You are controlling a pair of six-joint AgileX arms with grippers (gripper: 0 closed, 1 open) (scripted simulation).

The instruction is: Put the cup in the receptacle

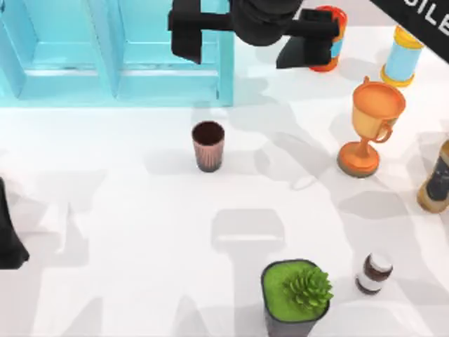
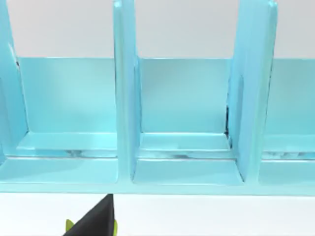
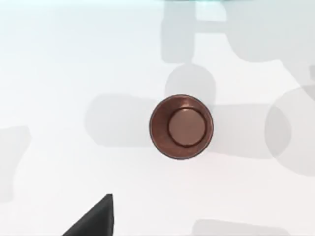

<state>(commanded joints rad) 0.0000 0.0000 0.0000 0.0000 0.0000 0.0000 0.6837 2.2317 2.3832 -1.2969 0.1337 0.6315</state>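
Sitting at the left edge of the tabletop (image 1: 105,210), the left tool (image 1: 8,239) is facing the light blue receptacle (image 1: 116,49), and whether it is wide or narrow I cannot tell. The receptacle is occupying the far left of the tabletop, and the left wrist view is showing its upright dividers (image 2: 125,98) splitting it into compartments. The cup (image 1: 208,146) is standing upright on the bare tabletop just in front of the receptacle's right end, touching nothing. The right tool (image 1: 249,31) is hanging high above the receptacle's right end; its spread cannot be told either. The right wrist view is looking straight down into the cup (image 3: 181,127). Nearer the front, a potted succulent (image 1: 296,298) and a small capped bottle (image 1: 373,272) are standing. Further right, an orange trophy (image 1: 368,126), a red can (image 1: 331,35), a blue can (image 1: 403,56) and a brown bottle (image 1: 438,179) are standing well apart from the cup.
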